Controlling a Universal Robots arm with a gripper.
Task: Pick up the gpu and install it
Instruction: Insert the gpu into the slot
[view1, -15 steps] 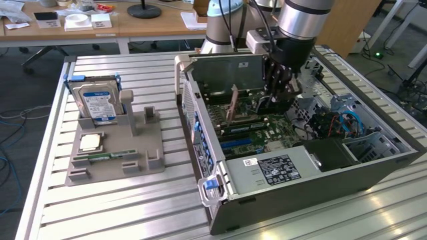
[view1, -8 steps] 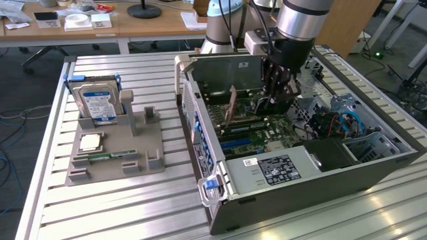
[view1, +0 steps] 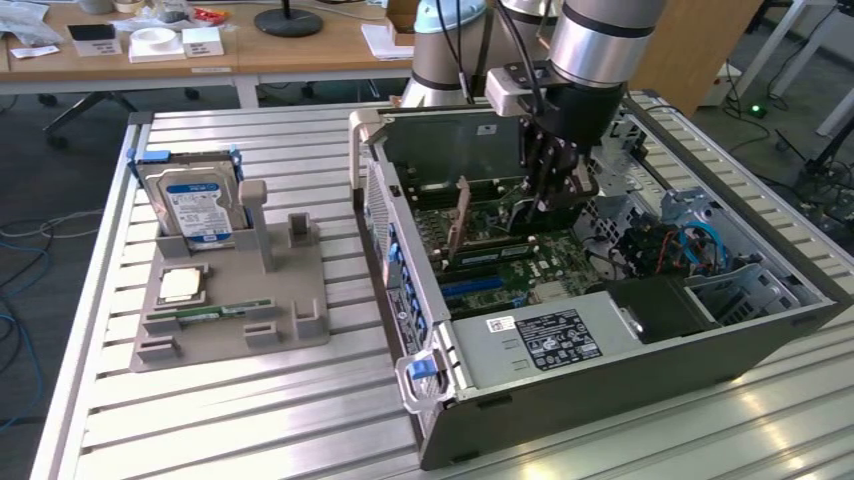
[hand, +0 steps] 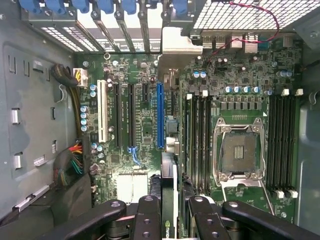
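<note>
Fingers were closed on the gpu, which was held edge-on inside the case, just beside the blue slot, with its bracket toward the rear openings. Could not tell whether it was seated. Judged the card light and stiff but fragile. Best gripped on the board's flat faces, clear of fan and contacts.

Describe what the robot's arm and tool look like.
The arm is a silver-grey tube. Black cables run beside it, past a pale box at the wrist. The tool is black, with jointed link fingers dotted with screw holes.
</note>
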